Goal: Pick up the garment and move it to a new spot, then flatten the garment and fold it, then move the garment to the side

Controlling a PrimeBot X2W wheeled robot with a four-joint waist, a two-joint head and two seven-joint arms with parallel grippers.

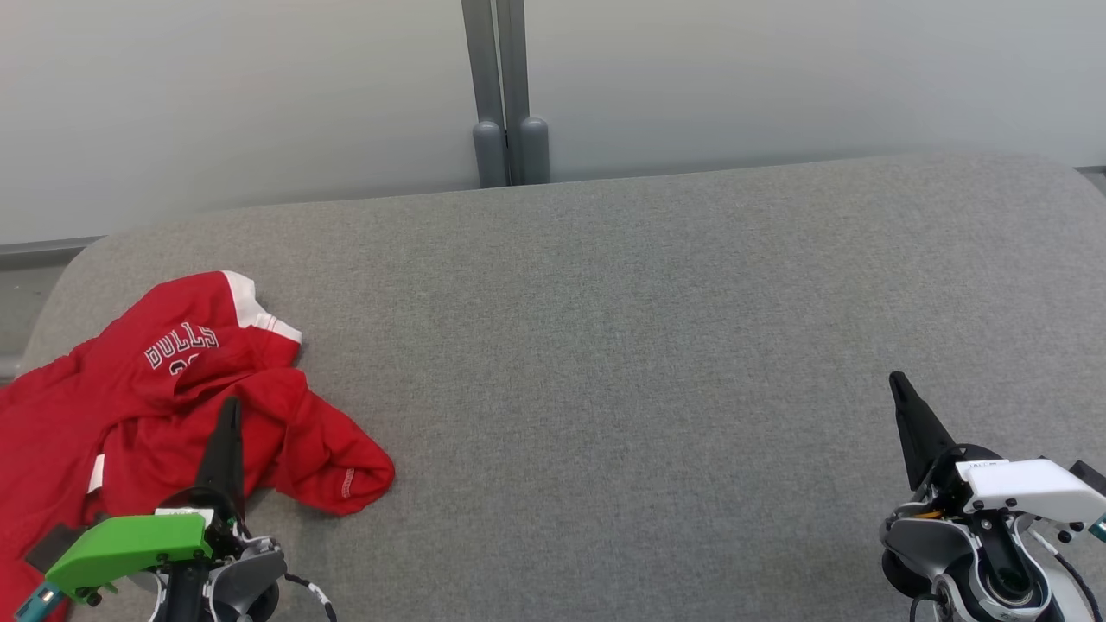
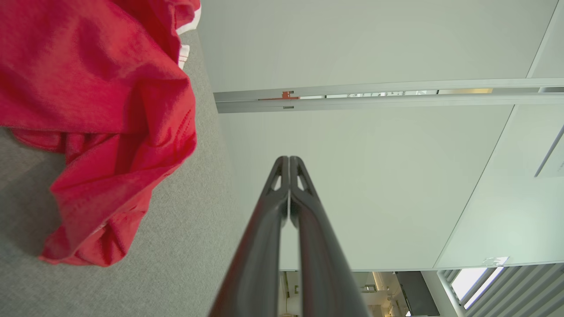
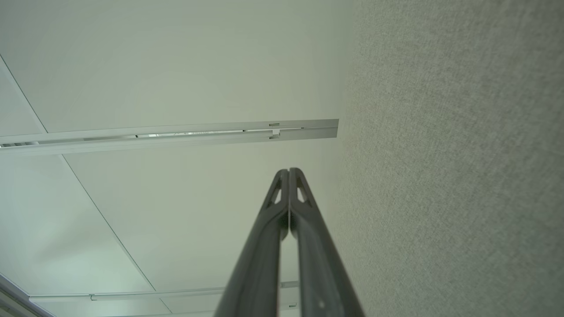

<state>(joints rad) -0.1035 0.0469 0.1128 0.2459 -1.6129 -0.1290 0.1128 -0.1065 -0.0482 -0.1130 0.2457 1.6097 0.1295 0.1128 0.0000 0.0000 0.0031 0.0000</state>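
Observation:
The garment (image 1: pixel 155 397) is a red jersey with white trim and white lettering, lying crumpled at the left end of the grey fabric surface (image 1: pixel 622 345). In the head view my left gripper (image 1: pixel 231 404) is shut, its dark fingers rising in front of the jersey's middle. The left wrist view shows the same shut left gripper (image 2: pixel 289 158) with nothing between its fingers, and the garment (image 2: pixel 97 110) off to the left of them. My right gripper (image 1: pixel 895 378) is shut at the lower right, far from the jersey; in the right wrist view the right gripper (image 3: pixel 289 170) is also pressed together and empty.
A pale wall with a grey vertical post (image 1: pixel 504 95) runs behind the padded surface. The surface's rounded left corner lies just beyond the jersey. Bare grey fabric stretches between the two grippers and to the back right.

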